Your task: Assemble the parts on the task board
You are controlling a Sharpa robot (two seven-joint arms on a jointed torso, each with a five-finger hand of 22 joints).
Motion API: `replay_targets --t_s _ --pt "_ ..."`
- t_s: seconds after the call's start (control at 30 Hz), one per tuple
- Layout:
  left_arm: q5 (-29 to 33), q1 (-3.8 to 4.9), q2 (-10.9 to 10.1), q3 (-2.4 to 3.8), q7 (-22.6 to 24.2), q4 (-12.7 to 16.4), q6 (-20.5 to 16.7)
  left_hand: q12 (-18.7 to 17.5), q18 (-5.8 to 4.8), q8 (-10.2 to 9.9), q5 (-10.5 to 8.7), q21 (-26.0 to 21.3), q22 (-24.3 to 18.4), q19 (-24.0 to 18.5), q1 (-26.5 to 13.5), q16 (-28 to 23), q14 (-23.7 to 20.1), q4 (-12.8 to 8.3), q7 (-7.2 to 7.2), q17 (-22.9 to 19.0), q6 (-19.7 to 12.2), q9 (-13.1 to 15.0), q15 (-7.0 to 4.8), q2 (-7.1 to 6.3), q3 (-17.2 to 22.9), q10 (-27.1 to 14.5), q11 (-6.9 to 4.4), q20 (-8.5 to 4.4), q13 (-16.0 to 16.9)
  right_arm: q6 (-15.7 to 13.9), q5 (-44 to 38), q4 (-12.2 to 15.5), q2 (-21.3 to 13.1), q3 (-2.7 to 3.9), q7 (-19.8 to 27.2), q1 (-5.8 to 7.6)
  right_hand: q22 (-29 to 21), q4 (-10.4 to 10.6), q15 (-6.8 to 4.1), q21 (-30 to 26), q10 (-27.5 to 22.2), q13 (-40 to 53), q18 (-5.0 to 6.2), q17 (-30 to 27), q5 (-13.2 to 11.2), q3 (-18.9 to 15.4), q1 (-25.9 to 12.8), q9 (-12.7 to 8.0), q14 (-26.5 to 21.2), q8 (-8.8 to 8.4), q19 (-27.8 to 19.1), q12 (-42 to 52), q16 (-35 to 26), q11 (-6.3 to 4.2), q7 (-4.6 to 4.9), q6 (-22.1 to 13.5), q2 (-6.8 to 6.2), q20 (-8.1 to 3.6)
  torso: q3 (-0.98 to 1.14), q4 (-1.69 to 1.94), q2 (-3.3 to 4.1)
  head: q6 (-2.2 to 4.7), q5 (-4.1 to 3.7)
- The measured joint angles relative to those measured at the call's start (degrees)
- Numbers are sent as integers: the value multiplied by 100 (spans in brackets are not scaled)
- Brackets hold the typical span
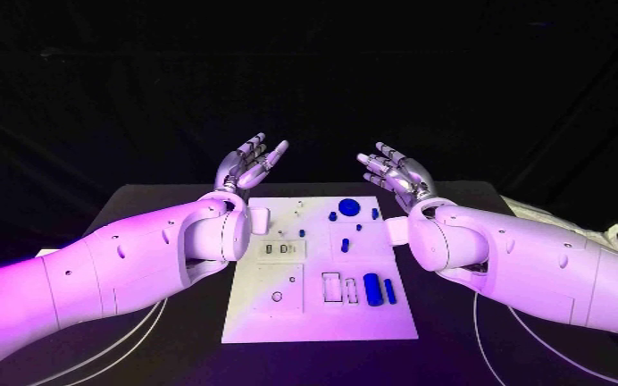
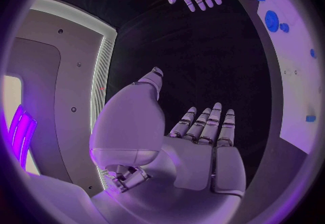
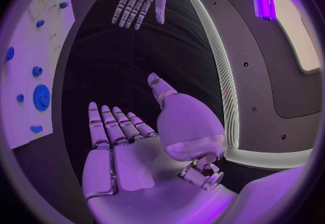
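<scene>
Left robot hand (image 1: 250,163) and right robot hand (image 1: 398,172) are raised, fingers apart, empty; the head view alone shows the whole task board (image 1: 322,314) and its blue parts (image 1: 372,289).

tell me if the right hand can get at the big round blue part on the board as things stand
Probably yes: the right hand is raised, open and empty beside the task board, and nothing covers the round blue part.
</scene>
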Motion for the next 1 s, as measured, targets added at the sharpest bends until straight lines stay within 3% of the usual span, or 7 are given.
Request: replay_targets --t_s 0.23,0.37,0.47,0.53,0.67,0.87,1.0 --pt "-18 3 6 -2 -1 -22 206 133 183 188 26 165 97 490 322 243 1025 58 45 130 833 98 92 176 111 685 133 101 67 1119 -427 -354 152 -100 -324 139 114 -255 -22 246 940 77 223 76 37 108 439 86 997 127 949 163 145 1 47 748 58 38 -2 -4 -2 -10 1" --pt "-26 3 6 -3 -2 -22 260 489 398 451 25 798 421 2395 378 723 2517 -15 143 318 2008 219 -69 373 160 2445 79 80 221 1615 -622 -466 200 -129 -472 182 184 -461 -157 451 2082 131 410 131 66 254 663 171 2072 297 1695 315 288 -123 125 1805 43 45 -3 -4 -3 -11 1" --pt "-30 3 6 -3 -2 -23 286 665 514 597 25 1057 512 3025 400 893 3032 -103 255 363 2782 275 -223 430 109 3273 -16 63 249 1883 -729 -507 215 -137 -554 196 206 -587 -258 573 2722 140 492 149 66 380 729 208 2688 370 2098 348 355 -215 206 2543 3 30 -3 -4 -3 -11 1" --pt "-40 17 -172 -1 6 186 348 766 538 702 25 1201 558 3349 422 1043 3434 -157 343 429 3294 311 -331 476 83 3605 -109 11 259 1864 -1115 -625 168 -128 -558 269 209 -661 -318 644 3062 149 501 155 94 455 743 218 3020 384 2322 348 356 -270 270 2952 -11 8 -7 15 33 29 -22" --pt "-54 30 -493 7 49 336 440 854 535 771 25 1417 621 3874 470 1201 3987 -252 477 567 3713 310 -508 524 52 4064 -257 -139 263 1534 -1984 -892 -1 -27 -521 491 218 -720 -430 769 3600 157 580 164 101 676 780 230 3570 384 2704 348 389 -359 376 3574 -48 -63 -28 66 248 125 -75" --pt "-67 24 -670 7 55 695 550 862 536 771 22 1464 627 4113 430 1220 4248 -290 461 687 3900 284 -605 605 26 4278 -349 -251 264 1321 -3032 -892 34 -60 -696 523 266 -749 -602 982 4136 170 580 206 123 924 799 236 4277 384 3220 348 496 -453 517 4089 -150 -216 -51 98 476 228 -115" --pt "-76 54 -791 33 67 854 631 862 536 771 22 1464 627 4122 430 1220 4248 -297 461 693 3900 284 -605 605 19 4279 -349 -242 264 1247 -3788 -929 38 0 -951 648 366 -763 -776 1251 4476 195 668 299 123 971 814 244 4878 369 3659 348 676 -546 515 4292 -237 -396 -66 133 599 292 -143"
